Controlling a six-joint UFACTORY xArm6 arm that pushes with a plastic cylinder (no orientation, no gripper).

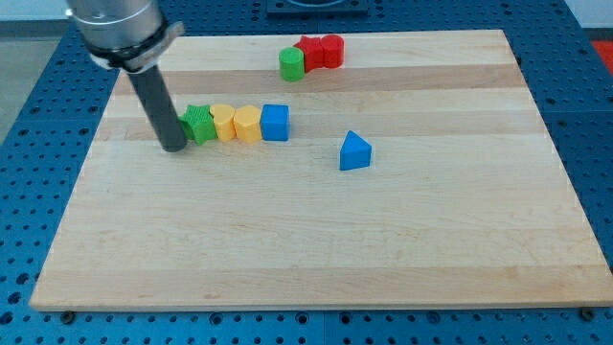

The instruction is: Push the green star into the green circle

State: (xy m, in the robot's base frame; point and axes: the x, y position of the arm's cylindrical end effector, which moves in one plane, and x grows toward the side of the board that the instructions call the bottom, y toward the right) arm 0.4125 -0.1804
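Observation:
The green star [199, 124] lies at the left end of a row of blocks in the upper left part of the wooden board [316, 240]. The green circle [291, 64] stands near the view's top centre, touching a red block [321, 51] on its right. My tip [173, 148] rests on the board right beside the green star's left side, touching it or nearly so. The dark rod rises from the tip toward the view's top left.
Right of the green star, in one row, stand a yellow heart-like block [223, 123], a yellow block [248, 124] and a blue cube [275, 122]. A blue triangle [354, 151] lies alone right of the row. The board sits on a blue perforated table.

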